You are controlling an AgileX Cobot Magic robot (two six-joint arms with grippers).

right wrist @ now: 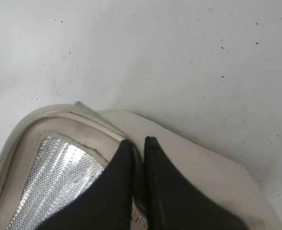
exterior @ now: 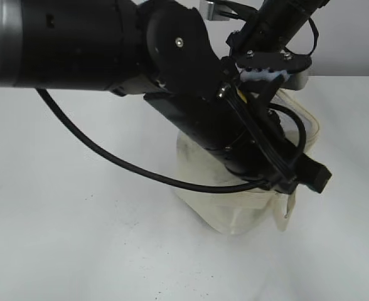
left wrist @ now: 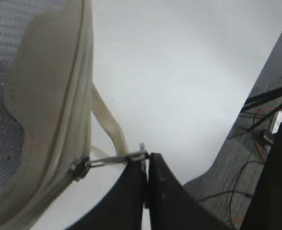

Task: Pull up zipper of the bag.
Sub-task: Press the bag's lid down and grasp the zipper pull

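The cream-white bag (exterior: 235, 210) stands on the white table, mostly hidden behind my left arm in the exterior view. In the left wrist view its grey ribbed top (left wrist: 2, 120) and cream patch (left wrist: 40, 86) fill the left side. The zipper track (left wrist: 81, 96) runs along the lid rim to a slider (left wrist: 78, 168). My left gripper (left wrist: 146, 157) is shut on the zipper's thin silver pull (left wrist: 114, 159), which stretches taut from the slider. My right gripper (right wrist: 138, 143) is shut on the bag's lid rim (right wrist: 59, 112), beside the grey panel (right wrist: 54, 187).
The white table (exterior: 65, 238) surrounds the bag. A black cable (exterior: 96, 150) loops from my left arm (exterior: 191, 94) in front of the bag. A loose cream strap (left wrist: 107, 120) hangs off the bag. The table edge and floor with cables (left wrist: 256, 143) show at right.
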